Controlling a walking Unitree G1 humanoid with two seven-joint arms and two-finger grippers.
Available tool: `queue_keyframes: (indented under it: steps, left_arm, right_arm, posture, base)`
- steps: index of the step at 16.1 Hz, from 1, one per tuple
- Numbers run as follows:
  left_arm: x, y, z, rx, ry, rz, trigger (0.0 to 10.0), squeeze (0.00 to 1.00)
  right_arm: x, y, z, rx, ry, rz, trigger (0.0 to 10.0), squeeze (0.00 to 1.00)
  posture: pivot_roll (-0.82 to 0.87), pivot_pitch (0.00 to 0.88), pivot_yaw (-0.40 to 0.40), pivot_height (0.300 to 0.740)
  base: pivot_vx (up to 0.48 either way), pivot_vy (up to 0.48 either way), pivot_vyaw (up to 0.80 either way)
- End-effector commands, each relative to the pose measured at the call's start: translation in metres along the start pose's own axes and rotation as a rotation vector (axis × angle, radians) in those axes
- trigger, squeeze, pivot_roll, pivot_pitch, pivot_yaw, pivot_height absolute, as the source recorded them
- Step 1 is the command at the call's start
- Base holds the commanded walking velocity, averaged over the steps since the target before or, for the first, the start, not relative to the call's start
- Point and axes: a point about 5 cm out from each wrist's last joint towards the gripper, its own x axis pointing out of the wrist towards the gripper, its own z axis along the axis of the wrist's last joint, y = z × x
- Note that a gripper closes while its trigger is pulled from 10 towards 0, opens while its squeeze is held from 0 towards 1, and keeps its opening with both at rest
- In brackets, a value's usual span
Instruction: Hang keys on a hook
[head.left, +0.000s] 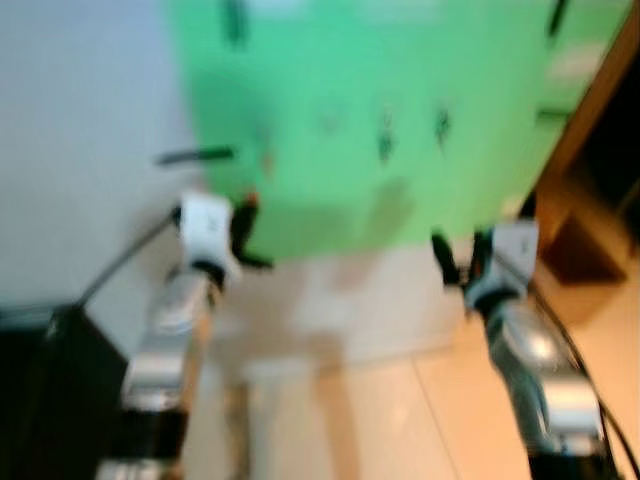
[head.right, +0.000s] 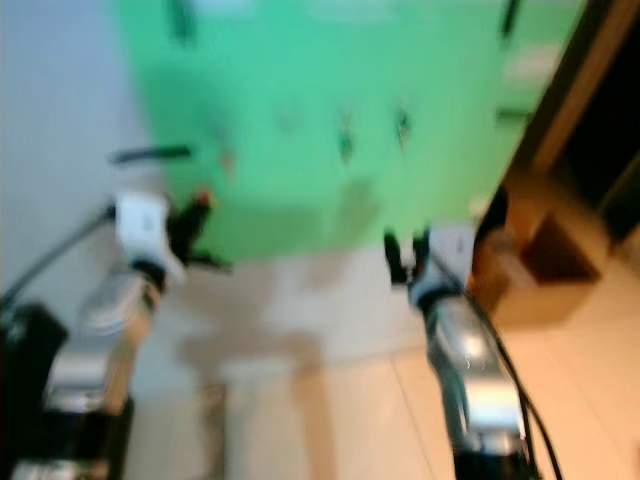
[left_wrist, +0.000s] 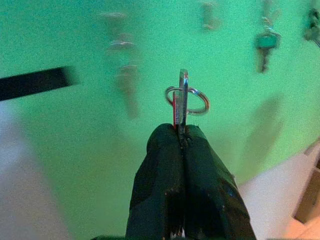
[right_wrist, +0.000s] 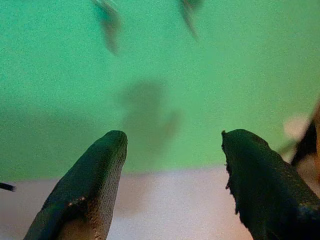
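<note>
Up at twelve o'clock hangs the green board (head.left: 400, 120), blurred. Left gripper (left_wrist: 182, 137) has its fingers pressed together, pinching the key (left_wrist: 183, 97) upright with its ring (left_wrist: 197, 102), just short of the board. Right gripper (right_wrist: 172, 150) is spread wide, empty, facing the board's lower edge at four o'clock.

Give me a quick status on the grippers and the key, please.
Left gripper shut on key, ring free, facing green board. Right gripper open, empty. Other keys already hang there. Path clear.
</note>
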Motion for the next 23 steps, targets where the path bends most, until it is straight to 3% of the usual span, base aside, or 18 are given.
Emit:
queue_keyframes:
  steps: [1,7,12,16,20,23]
  left_arm:
    - [0.002,0.005,0.008,0.03,-0.017,0.004,10.0,0.0]
    - [0.009,0.0,0.011,0.035,-0.022,-0.029,10.0,0.0]
    - [0.001,-0.008,0.025,-0.056,-0.128,-0.26,10.0,0.0]
    - [0.002,0.021,0.04,-0.134,-0.134,-0.244,10.0,0.0]
    - [-0.001,0.031,0.046,-0.223,-0.145,-0.242,10.0,0.0]
    - [-0.011,0.035,0.038,-0.354,-0.082,-0.279,10.0,0.0]
  right_arm:
    - [0.001,0.002,0.006,0.005,-0.033,0.002,10.0,0.0]
    - [-0.006,-0.003,0.005,0.004,-0.046,-0.021,10.0,0.0]
    - [-0.013,0.005,0.002,0.019,-0.049,0.063,10.0,0.0]
    - [-0.012,0.014,0.004,0.026,-0.056,0.193,10.0,0.0]
    - [-0.018,0.022,0.011,0.002,-0.097,0.329,10.0,0.0]
    - [-0.02,0.031,0.015,-0.049,-0.09,0.438,10.0,0.0]
  posture:
    - [-0.08,0.0,0.028,0.74]
    - [-0.1,0.0,0.049,0.74]
    - [-0.11,0.0,0.058,0.74]
    - [-0.08,0.0,0.068,0.74]
    - [-0.07,0.0,0.074,0.74]
    - [-0.07,0.0,0.074,0.74]
  base:
    - [0.334,0.0,-0.8]
    - [0.336,0.0,-0.1]
    - [0.065,0.0,0.0]
    - [0.0,0.0,0.0]
    - [0.0,0.0,0.0]
    - [0.0,0.0,0.0]
